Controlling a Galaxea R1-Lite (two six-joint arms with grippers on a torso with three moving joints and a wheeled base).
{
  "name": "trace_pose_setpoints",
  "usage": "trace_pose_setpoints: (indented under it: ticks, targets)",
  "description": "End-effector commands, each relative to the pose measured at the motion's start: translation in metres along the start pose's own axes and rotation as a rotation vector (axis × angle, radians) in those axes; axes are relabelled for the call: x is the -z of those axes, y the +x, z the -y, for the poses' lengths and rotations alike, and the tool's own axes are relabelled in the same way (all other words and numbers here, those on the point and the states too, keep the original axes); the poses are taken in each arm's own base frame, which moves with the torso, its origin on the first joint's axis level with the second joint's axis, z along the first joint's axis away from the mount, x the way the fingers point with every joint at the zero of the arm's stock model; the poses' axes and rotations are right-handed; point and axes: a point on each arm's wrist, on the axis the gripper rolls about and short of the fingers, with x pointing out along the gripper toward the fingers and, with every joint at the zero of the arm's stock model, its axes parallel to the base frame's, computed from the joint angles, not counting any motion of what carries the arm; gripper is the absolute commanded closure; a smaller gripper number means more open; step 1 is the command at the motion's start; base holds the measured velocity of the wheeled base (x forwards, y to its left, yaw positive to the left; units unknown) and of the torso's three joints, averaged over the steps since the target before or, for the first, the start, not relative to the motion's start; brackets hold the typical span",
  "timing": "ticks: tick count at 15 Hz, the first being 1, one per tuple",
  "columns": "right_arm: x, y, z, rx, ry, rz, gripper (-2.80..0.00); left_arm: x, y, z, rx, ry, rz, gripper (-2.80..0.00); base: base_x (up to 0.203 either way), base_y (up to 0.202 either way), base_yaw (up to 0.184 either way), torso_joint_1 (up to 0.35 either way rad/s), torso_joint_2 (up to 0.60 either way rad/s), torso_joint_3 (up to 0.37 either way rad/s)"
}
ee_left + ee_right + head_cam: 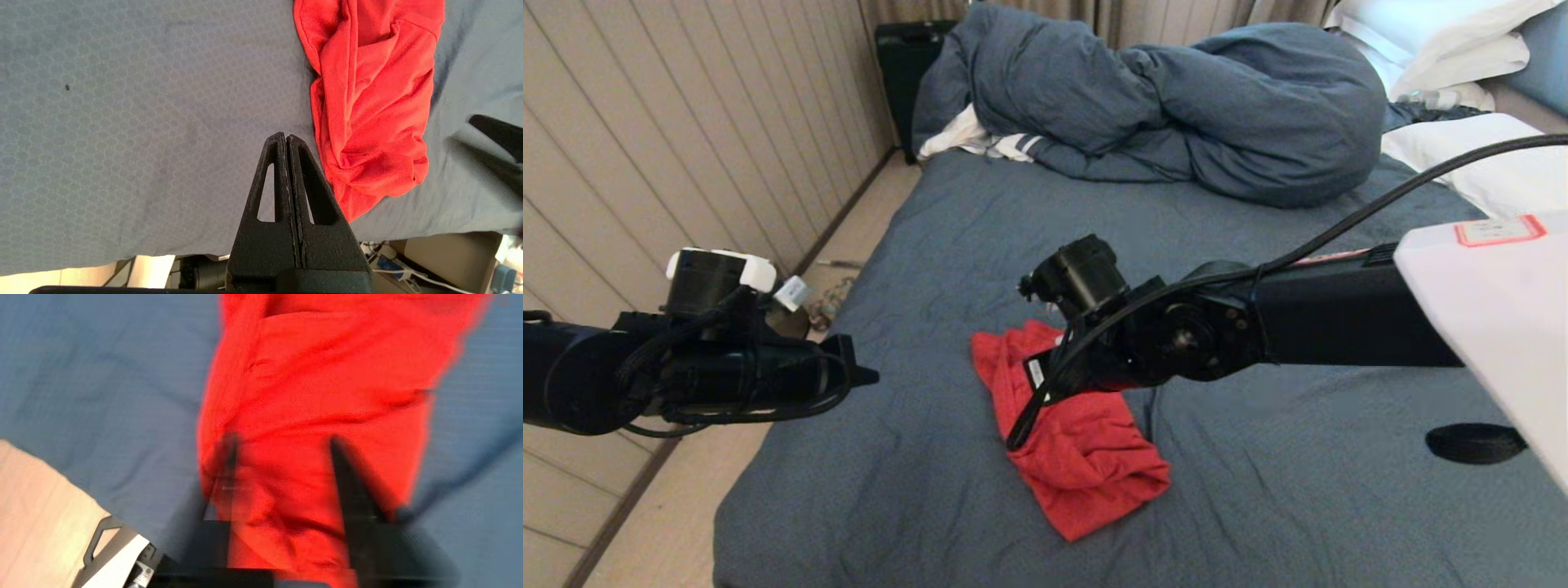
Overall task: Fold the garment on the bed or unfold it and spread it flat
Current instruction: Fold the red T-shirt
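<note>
The garment [1086, 457], plain red on the side that shows, lies crumpled in a long bunch on the bed [931, 245], near the middle of the blue-grey sheet. My right arm's wrist [1143, 335] hangs directly over its upper half and hides the fingers in the head view. In the right wrist view my right gripper [284, 453] is closing, its two fingers a little apart just above the red cloth [327, 375]. My left gripper [866, 376] is shut and empty, held over the bed's left edge. Its closed tips [284, 136] point beside the garment [367, 102].
A bulky blue-grey duvet [1176, 106] is heaped at the far end of the bed, with a white striped cloth [980, 139] at its left and white pillows [1462, 49] at the right. Wooden floor [670, 523] and a panelled wall run along the bed's left side.
</note>
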Motion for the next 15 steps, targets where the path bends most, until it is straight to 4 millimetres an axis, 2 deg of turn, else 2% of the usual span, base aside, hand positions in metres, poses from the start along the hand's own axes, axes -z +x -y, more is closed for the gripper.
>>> trace_pose_setpoints:
  ticks: [1,2,4,5,7,11,13,15]
  targets:
    - [-0.012,-0.026,0.018,0.017,0.038,0.055,0.00,0.001,-0.001,0.000,0.002,-0.001,-0.001,0.00,0.000,0.000,0.000,0.000,0.00,0.000]
    - [-0.020,-0.049,0.034,0.034,0.079,0.102,0.00,0.001,-0.001,0.001,0.003,-0.001,-0.001,0.00,0.000,0.000,0.000,0.000,0.00,0.000]
    - [-0.021,-0.072,0.076,0.104,0.176,0.130,0.00,0.001,0.000,0.001,0.003,-0.001,-0.004,0.00,0.000,0.000,0.000,0.000,0.00,0.000]
    - [-0.014,-0.072,0.085,0.118,0.209,0.109,0.00,0.002,0.002,0.000,0.002,-0.002,-0.009,0.00,0.000,0.000,0.000,0.000,0.00,0.000]
    - [-0.003,-0.069,0.091,0.112,0.261,0.079,0.00,0.004,0.006,0.001,0.001,0.003,-0.023,0.00,0.000,0.000,0.000,0.000,0.00,0.000]
    - [0.016,-0.029,0.083,0.088,0.251,0.096,0.00,0.001,0.028,0.024,0.051,0.091,-0.011,0.00,0.000,0.000,0.000,0.000,0.00,0.000]
    - [0.028,0.002,0.071,0.077,0.227,0.044,0.00,0.015,0.056,0.043,0.028,0.152,-0.041,0.00,0.000,0.000,0.000,0.000,0.00,0.000]
    - [0.040,0.030,0.054,0.059,0.195,-0.012,0.00,0.037,0.081,0.067,-0.028,0.238,-0.044,0.00,0.000,0.000,0.000,0.000,0.00,0.000]
